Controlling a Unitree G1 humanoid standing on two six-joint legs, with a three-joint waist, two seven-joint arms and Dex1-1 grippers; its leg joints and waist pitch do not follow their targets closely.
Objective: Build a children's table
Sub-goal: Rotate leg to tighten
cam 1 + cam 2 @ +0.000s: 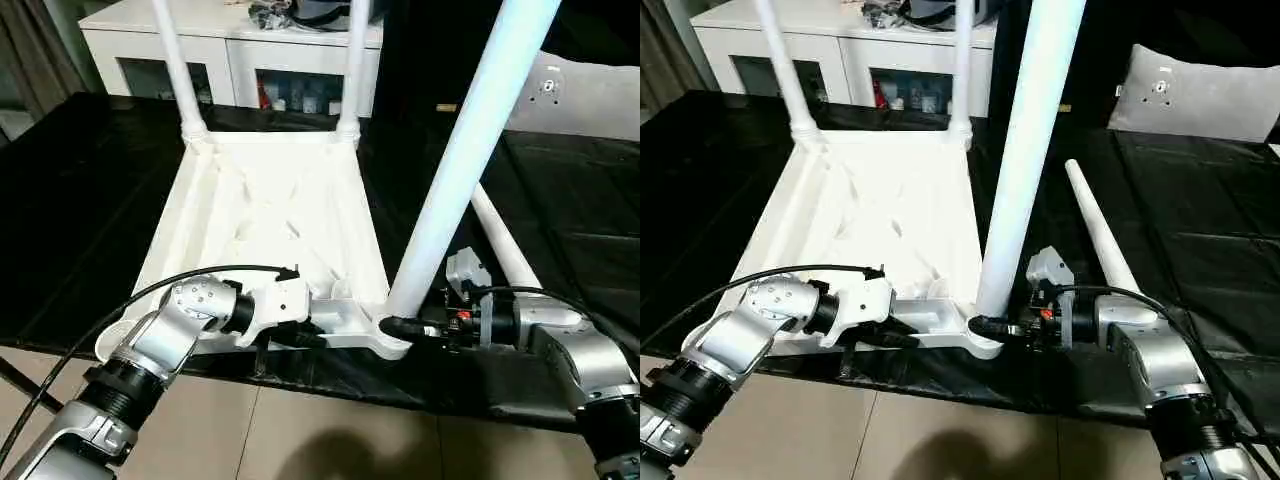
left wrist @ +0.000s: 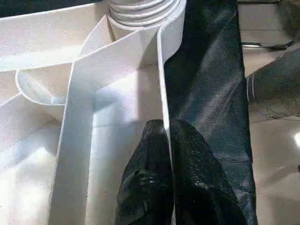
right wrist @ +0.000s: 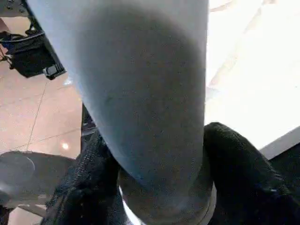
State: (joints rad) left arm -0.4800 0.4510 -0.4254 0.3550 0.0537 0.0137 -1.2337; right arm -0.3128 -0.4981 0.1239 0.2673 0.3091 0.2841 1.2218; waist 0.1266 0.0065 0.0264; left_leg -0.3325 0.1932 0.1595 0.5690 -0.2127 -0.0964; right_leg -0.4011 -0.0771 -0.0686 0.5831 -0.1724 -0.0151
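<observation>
The white tabletop (image 1: 270, 215) lies upside down on the black-covered table, ribbed underside up. Two legs (image 1: 178, 70) (image 1: 352, 70) stand in its far corner sockets. A third leg (image 1: 470, 150) stands in the near right socket, and my right gripper (image 1: 392, 326) is shut on its base; the black fingers (image 3: 234, 173) clasp both sides of the tube. My left gripper (image 2: 165, 140) is shut on the tabletop's near rim wall, one finger on each side. A fourth leg (image 1: 1100, 235) lies loose on the black cover to the right.
A white cabinet with glass doors (image 1: 250, 60) stands behind the table. A grey panel stands at the far right. The table's near edge runs just under my grippers, with tiled floor (image 1: 300, 430) below.
</observation>
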